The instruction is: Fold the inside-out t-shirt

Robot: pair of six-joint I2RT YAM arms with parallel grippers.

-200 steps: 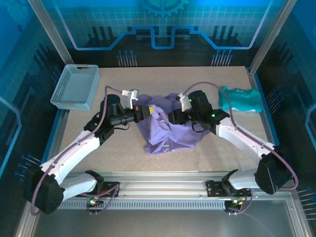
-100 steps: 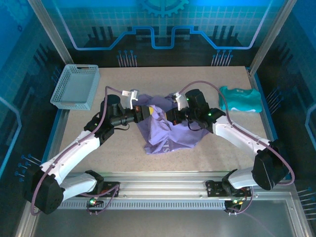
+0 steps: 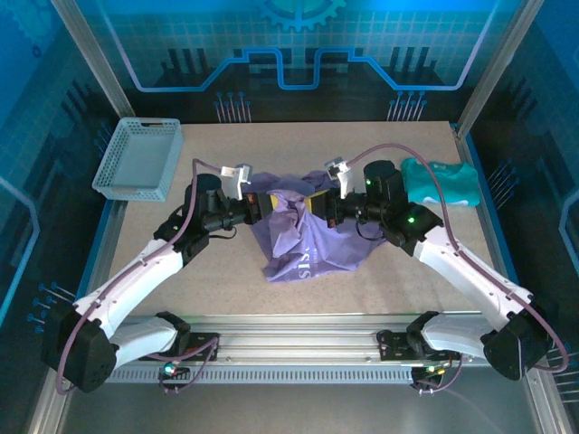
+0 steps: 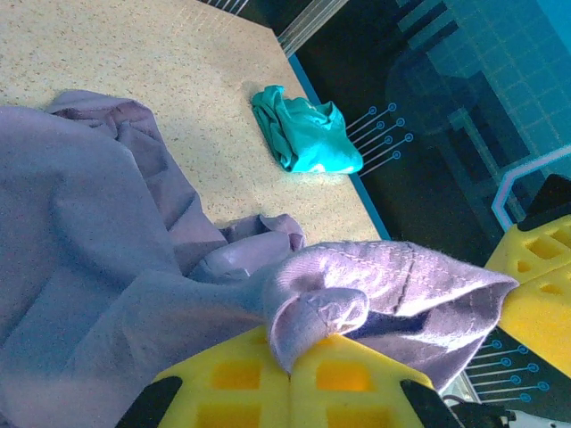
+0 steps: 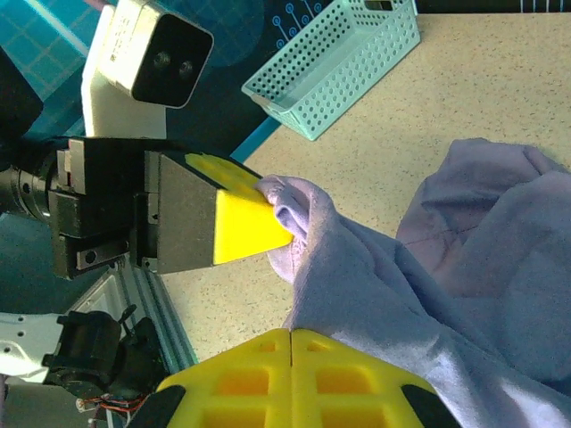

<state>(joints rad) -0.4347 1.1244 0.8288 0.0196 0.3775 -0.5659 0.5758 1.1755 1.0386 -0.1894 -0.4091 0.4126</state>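
We judge the left end effector (image 3: 268, 202) and right end effector (image 3: 318, 206) clamp the inside-out t-shirt (image 3: 308, 255) to spread it

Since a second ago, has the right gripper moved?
Yes. The right gripper has moved mainly upward, shut on the t-shirt.

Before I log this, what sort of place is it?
Probably a robot lab cell: aluminium frame, blue circuit-print panels, and a speckled table where the left pincer and right pincer grip a lavender t-shirt.
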